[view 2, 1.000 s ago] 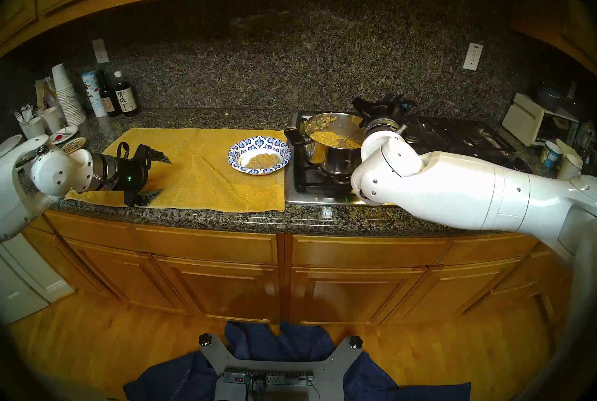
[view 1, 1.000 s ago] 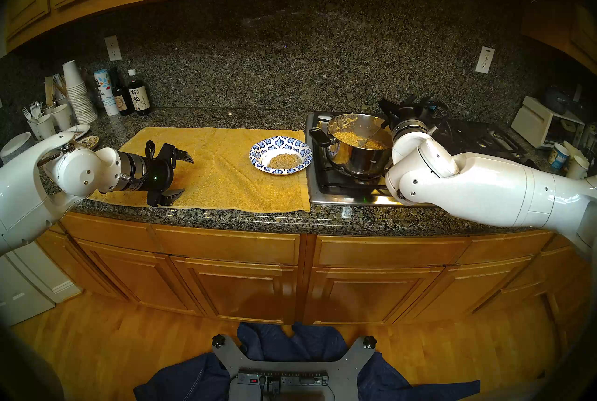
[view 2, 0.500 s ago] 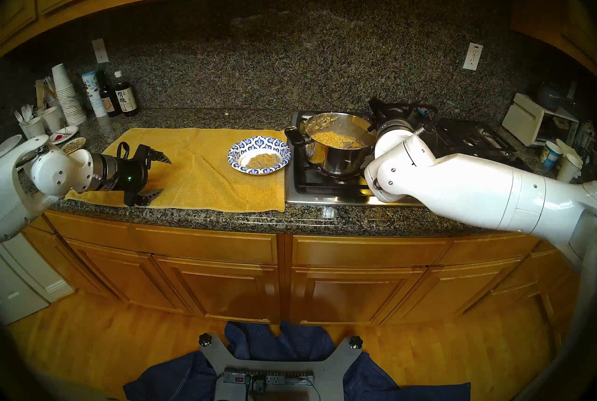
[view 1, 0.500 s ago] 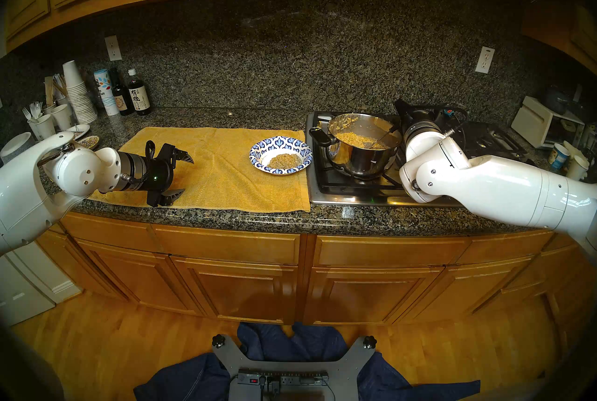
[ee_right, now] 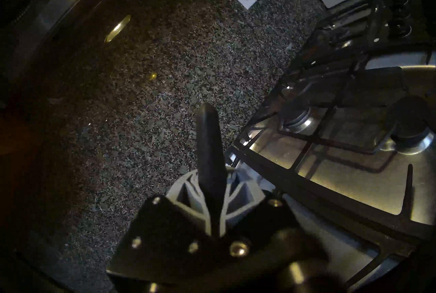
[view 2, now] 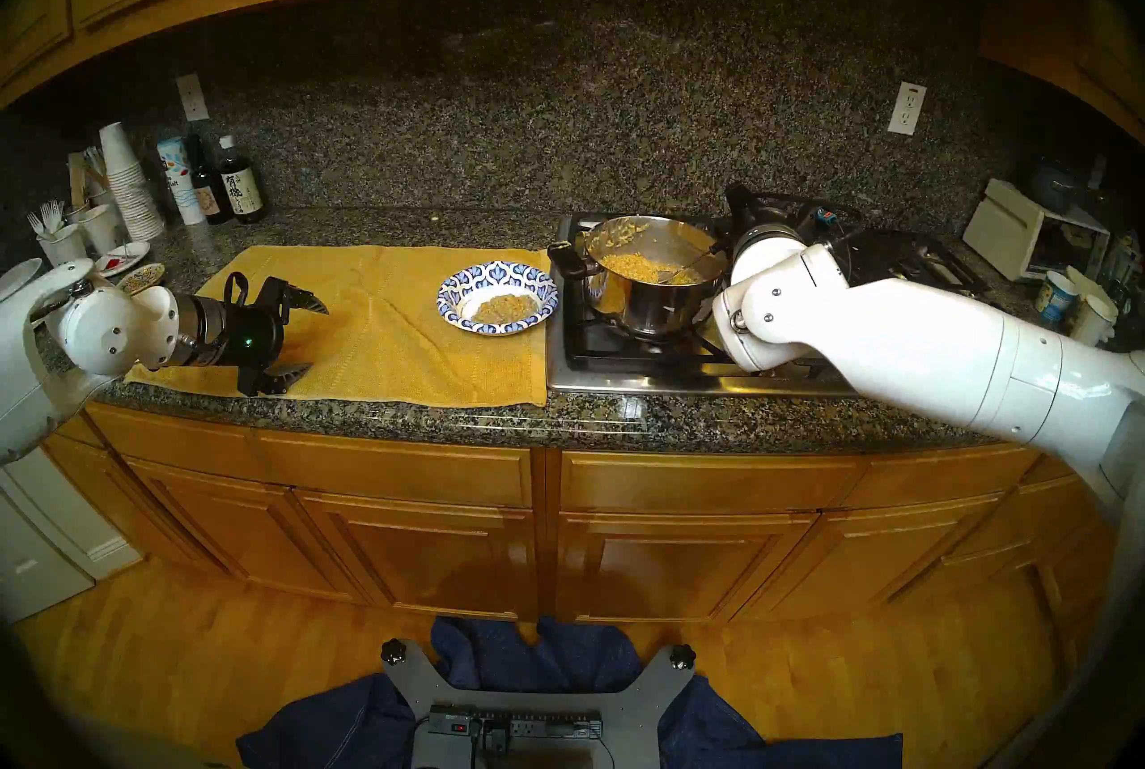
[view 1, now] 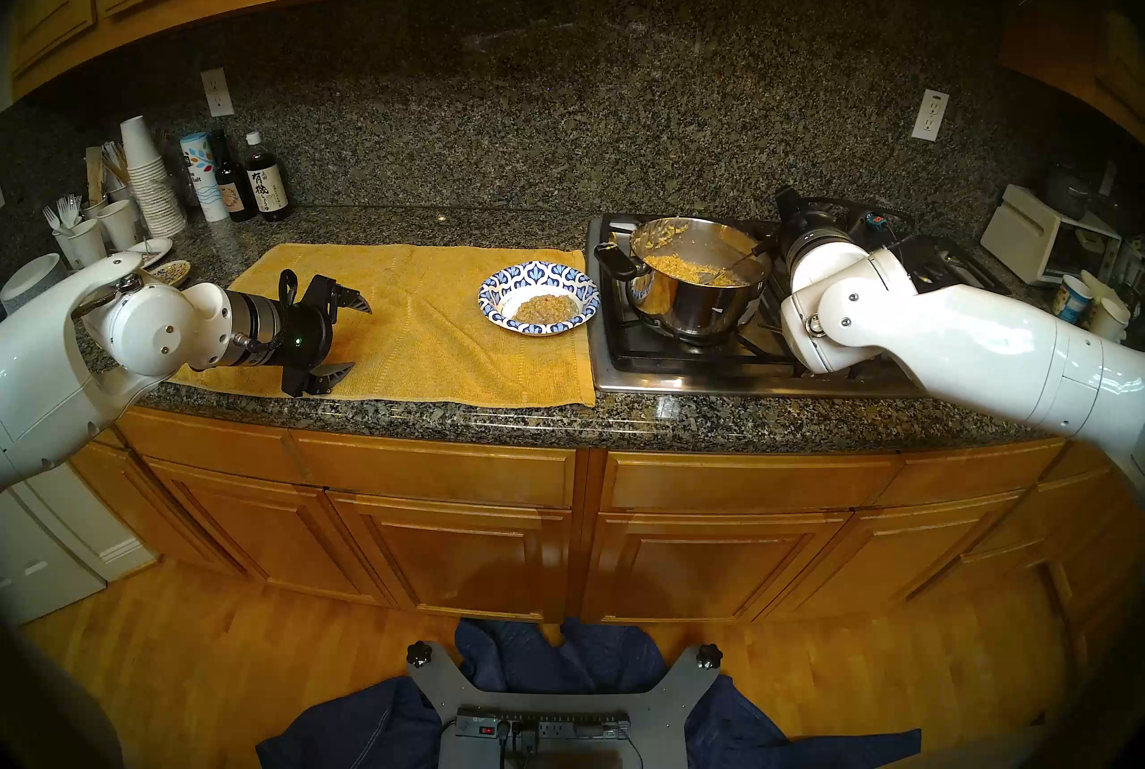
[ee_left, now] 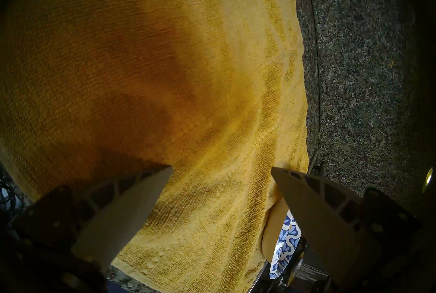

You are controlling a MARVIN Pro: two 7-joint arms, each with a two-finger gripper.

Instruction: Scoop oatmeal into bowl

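Oatmeal (view 1: 548, 308) is seen in the patterned bowl (view 1: 587, 295) on a yellow towel (view 1: 427, 328); more fills the steel pot (view 1: 694, 303) on the stove (view 1: 681, 371). A spoon handle (ee_right: 210, 155) is clamped by the right gripper (ee_right: 213, 188); the left gripper (view 1: 347, 337) is spread, empty.

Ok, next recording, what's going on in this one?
The robot is serving oatmeal. Its right pincer is shut on the black handle of a ladle whose scoop end sits in the oatmeal inside a steel pot on the stove. The patterned paper bowl, on a yellow towel beside the stove, already holds a portion. The left pincer hangs open over the towel, idle.
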